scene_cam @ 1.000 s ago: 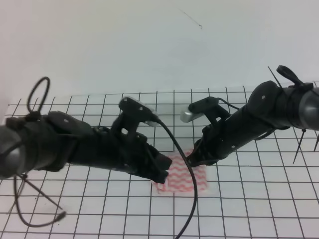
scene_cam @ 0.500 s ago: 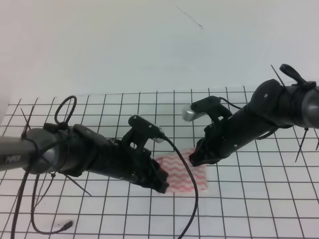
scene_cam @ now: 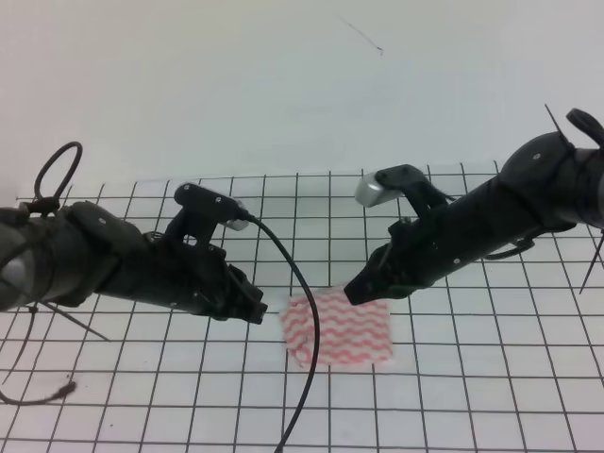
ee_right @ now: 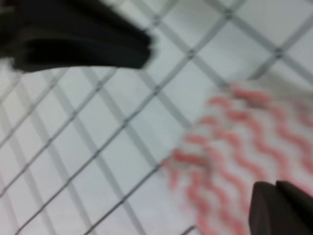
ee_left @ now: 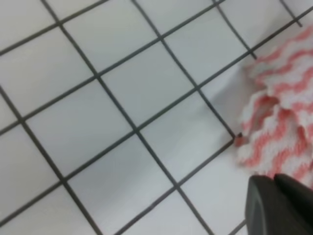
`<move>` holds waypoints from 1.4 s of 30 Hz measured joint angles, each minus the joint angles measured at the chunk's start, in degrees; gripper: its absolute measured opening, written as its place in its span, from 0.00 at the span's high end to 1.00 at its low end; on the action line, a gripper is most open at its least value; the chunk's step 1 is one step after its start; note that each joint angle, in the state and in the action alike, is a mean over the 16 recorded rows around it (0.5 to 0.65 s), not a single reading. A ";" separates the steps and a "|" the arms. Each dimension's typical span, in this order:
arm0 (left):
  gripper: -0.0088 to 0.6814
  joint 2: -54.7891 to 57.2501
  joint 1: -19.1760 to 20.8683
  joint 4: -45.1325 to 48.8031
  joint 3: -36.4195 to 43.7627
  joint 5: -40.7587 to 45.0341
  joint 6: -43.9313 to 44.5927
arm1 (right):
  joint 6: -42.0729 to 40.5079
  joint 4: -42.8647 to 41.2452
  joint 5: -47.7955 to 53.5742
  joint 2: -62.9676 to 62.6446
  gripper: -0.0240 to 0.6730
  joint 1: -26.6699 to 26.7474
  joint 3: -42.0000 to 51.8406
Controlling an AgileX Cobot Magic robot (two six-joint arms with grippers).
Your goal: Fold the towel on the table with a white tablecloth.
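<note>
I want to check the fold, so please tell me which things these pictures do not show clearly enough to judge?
- The left gripper: open or shut cannot be told; in the high view it is dark, and the left wrist view cuts it at the corner.
- The right gripper: same; the right wrist view is blurred.
- The towel: its layers cannot be counted; the left wrist view cuts it off.

towel [scene_cam: 340, 327]: lies on the tablecloth [scene_cam: 472, 396], between my hands
my left hand [scene_cam: 253, 309]: just left of the towel
my right hand [scene_cam: 361, 293]: at its back right corner
</note>
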 joint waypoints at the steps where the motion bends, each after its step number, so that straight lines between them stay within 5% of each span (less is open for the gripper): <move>1: 0.99 -0.36 0.08 -0.30 -0.01 -0.01 0.28 | -0.91 0.88 0.23 -0.02 0.97 0.20 0.00; 29: 0.99 -10.89 0.23 -2.05 -0.01 1.32 1.83 | -14.10 14.83 -1.68 5.28 0.97 3.98 -0.23; 42: 0.99 -15.31 0.23 -1.94 0.10 2.29 1.42 | -14.37 9.19 3.74 3.71 0.97 4.64 -0.09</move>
